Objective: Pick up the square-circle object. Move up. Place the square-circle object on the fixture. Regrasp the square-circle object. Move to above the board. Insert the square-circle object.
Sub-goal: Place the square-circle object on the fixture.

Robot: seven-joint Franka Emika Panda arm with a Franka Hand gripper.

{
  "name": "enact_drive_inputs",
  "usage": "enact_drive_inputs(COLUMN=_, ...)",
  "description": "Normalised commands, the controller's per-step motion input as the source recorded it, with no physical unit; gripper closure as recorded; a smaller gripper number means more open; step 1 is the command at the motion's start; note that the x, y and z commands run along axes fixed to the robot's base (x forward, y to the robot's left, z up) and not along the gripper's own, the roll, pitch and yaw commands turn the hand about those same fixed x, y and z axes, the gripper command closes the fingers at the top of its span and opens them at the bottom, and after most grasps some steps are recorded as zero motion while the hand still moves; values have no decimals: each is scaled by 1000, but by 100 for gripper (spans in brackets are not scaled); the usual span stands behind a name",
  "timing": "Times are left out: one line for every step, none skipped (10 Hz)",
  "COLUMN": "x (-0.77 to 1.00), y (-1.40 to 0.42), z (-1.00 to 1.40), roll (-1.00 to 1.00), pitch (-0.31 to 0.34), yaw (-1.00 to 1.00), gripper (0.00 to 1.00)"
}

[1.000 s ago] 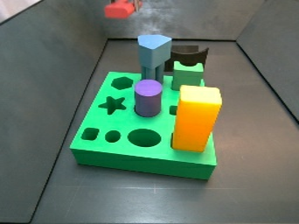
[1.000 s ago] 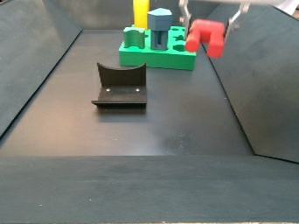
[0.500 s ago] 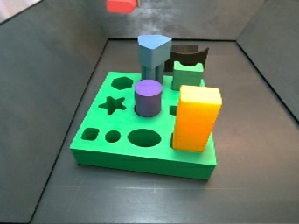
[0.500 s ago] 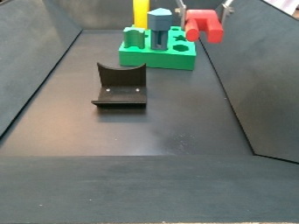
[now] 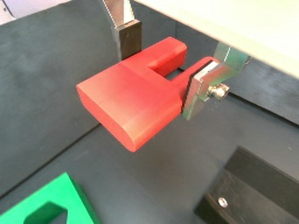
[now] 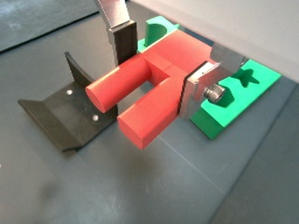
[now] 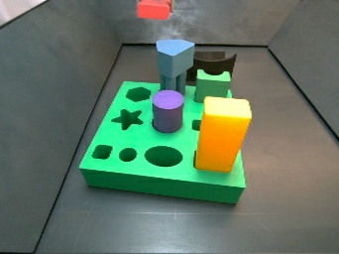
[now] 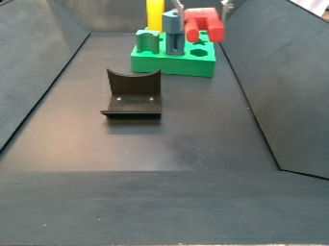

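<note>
The silver two-finger gripper (image 5: pixel 165 59) clamps the small red square-circle object (image 5: pixel 133 97), high above the far end of the bright green holed board (image 7: pixel 122 154).

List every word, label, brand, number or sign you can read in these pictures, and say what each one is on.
None: no view shows any readable text.
The red block held in the pincer above the floor is plain.
The green board, the yellow block, the purple cylinder and the dark bracket bear no marks either.
</note>
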Motion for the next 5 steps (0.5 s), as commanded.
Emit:
enact_drive_inputs(x=1000, y=-146, z=-2, roll=-29, pitch=144, yaw=35, gripper=100)
enact_drive_inputs(x=1000, y=-119, z=-2, roll=-36, pitch=150, yaw=31, gripper=100)
enact_drive_inputs(x=1000, y=-105, z=1, roll=-39, pitch=153, yaw=31, gripper=100)
enact_drive_inputs(x=1000, y=-86, z=0, roll=-42, pitch=158, yaw=31, gripper=100)
enact_drive_inputs(x=1000, y=-64, z=3, roll=-43, pitch=157, yaw=33, gripper=100)
